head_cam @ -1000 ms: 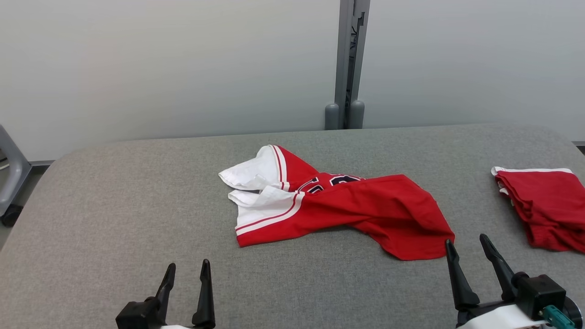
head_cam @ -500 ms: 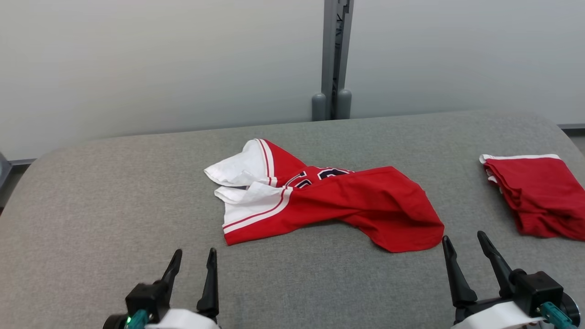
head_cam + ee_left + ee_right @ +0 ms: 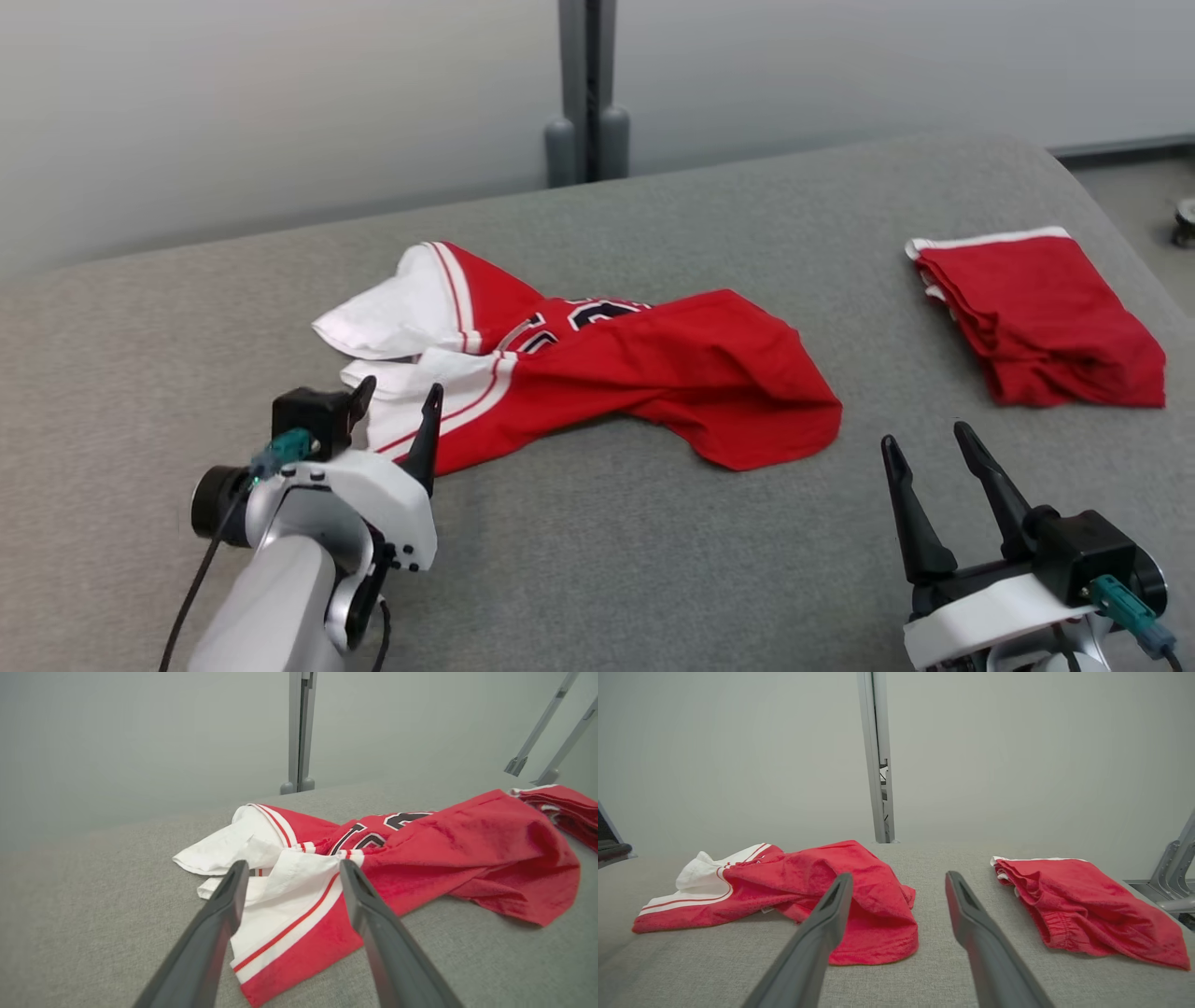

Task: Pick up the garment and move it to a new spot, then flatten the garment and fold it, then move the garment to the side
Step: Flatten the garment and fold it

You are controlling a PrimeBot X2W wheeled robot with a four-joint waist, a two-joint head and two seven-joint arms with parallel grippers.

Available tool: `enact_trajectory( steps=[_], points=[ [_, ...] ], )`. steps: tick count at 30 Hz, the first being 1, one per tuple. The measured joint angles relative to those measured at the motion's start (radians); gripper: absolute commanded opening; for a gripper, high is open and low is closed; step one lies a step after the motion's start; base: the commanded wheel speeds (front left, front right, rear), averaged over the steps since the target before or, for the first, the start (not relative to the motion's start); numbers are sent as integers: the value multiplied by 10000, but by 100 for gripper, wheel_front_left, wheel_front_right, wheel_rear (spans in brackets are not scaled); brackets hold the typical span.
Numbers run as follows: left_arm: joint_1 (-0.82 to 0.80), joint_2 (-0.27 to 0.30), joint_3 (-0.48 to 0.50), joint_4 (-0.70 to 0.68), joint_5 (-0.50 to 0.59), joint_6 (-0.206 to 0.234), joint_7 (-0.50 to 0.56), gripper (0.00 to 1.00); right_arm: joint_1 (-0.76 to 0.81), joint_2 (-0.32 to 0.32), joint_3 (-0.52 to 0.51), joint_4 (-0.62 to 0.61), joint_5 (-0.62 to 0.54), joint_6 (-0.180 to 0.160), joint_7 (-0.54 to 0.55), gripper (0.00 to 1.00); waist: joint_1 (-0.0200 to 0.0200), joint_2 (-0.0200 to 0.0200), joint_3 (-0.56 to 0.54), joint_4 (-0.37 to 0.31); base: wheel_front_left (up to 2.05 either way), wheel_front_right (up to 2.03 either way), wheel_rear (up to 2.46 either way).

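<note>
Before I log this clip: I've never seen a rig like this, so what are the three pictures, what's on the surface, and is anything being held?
This is a two-armed robot at a grey padded table. The head view looks down from its head; each wrist view looks along that arm's two dark fingers. On the table lie a crumpled red and white jersey and, to the robot's right, a folded red garment. The left gripper is open at the jersey's white end; the right gripper is open, short of the cloth. Nothing is held.
</note>
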Motion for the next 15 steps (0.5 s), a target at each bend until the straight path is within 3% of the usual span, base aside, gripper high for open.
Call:
enact_trajectory(
  steps=[5, 15],
  points=[
    [-896, 221, -109, 1448, 2, -205, 708, 100, -225, -2, 81, 52, 75, 0, -31, 100, 0, 0, 469, -580, 0, 0, 0],
    [-2011, 575, -299, 3396, 268, -217, 685, 100, -394, -2, 8, 159, 150, 0, -63, 100, 0, 0, 1039, -1359, 0, 0, 0]
  ],
)
